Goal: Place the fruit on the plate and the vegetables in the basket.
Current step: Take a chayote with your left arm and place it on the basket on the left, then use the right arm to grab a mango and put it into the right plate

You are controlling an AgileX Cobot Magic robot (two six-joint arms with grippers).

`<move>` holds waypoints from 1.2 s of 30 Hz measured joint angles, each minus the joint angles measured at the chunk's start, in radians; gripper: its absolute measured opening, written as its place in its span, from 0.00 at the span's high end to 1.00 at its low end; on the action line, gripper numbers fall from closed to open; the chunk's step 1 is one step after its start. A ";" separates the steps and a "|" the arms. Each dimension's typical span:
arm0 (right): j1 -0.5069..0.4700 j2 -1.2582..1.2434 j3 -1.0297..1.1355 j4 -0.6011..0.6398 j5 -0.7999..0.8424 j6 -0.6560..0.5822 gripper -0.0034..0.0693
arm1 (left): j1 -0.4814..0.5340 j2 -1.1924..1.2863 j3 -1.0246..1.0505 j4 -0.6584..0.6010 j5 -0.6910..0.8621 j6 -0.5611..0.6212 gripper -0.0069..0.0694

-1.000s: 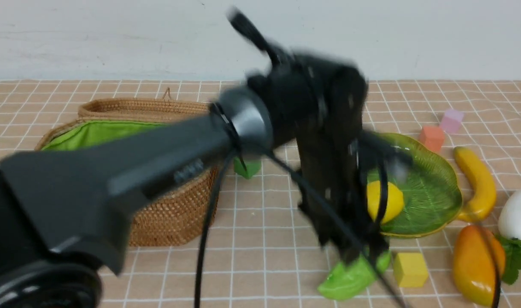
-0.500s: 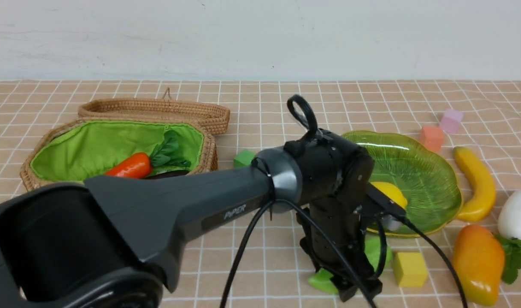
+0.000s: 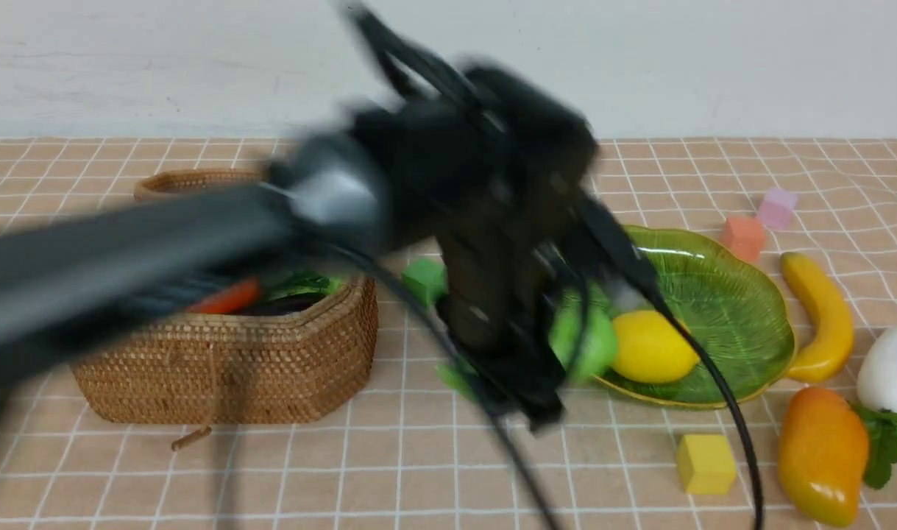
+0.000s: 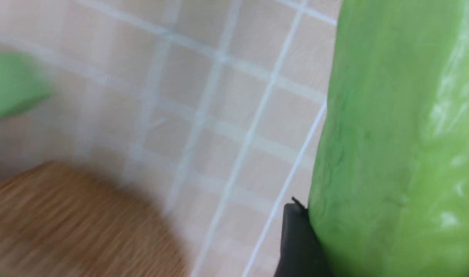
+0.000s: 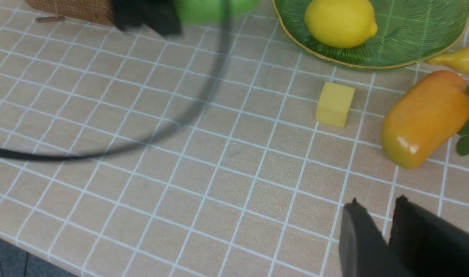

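Right wrist view puts my right gripper (image 5: 386,231) nearest, fingers almost together on nothing, the mango (image 5: 424,119) just ahead. Farther out, my left gripper (image 3: 525,390) is clamped on the light green vegetable (image 4: 396,138), lifted clear of the table (image 3: 419,471) between plate (image 3: 728,309) and basket (image 3: 227,368). I judge this the carry step: next, swing it left over the basket's rim beside the carrot (image 3: 227,297), then let go.
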 joint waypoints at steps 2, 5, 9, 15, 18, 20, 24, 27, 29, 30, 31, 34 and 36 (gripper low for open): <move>0.000 0.000 0.000 0.001 0.000 -0.004 0.74 | 0.062 -0.076 0.037 0.015 0.004 0.025 0.36; 0.000 0.000 0.000 0.003 0.000 -0.005 0.74 | 0.216 -0.141 0.076 0.032 0.012 0.090 0.36; 0.000 0.000 0.000 0.026 -0.001 -0.010 0.73 | 0.423 -0.132 0.094 0.053 0.017 0.197 0.36; 0.000 0.000 0.000 0.064 -0.012 -0.032 0.73 | 0.538 -0.099 0.098 0.043 -0.037 0.233 0.23; 0.000 0.003 0.000 0.079 -0.052 -0.032 0.73 | 0.550 -0.098 0.098 0.039 -0.038 0.231 0.06; 0.000 0.010 0.000 0.081 -0.065 -0.032 0.73 | 0.550 -0.098 0.098 0.035 -0.029 0.222 0.04; 0.000 0.121 -0.003 0.081 -0.099 0.009 0.72 | 0.524 -0.150 0.101 -0.019 -0.013 0.002 0.22; 0.000 0.203 -0.017 0.072 -0.104 0.048 0.72 | 0.474 -0.211 0.101 -0.027 -0.019 -0.109 0.44; 0.000 0.322 -0.044 0.028 -0.113 0.097 0.72 | 0.383 -0.320 0.105 -0.043 -0.019 -0.204 0.80; 0.000 0.367 -0.054 0.003 -0.116 0.112 0.72 | 0.353 -0.345 0.112 -0.054 -0.019 -0.216 0.85; 0.000 0.413 -0.068 -0.024 -0.122 0.139 0.72 | 0.308 -0.396 0.131 -0.070 -0.021 -0.233 0.91; 0.000 0.542 -0.083 -0.120 -0.131 0.219 0.72 | 0.215 -0.515 0.223 -0.098 -0.053 -0.273 0.93; 0.000 0.625 -0.083 -0.188 -0.135 0.290 0.70 | 0.152 -0.605 0.338 -0.118 -0.107 -0.307 0.93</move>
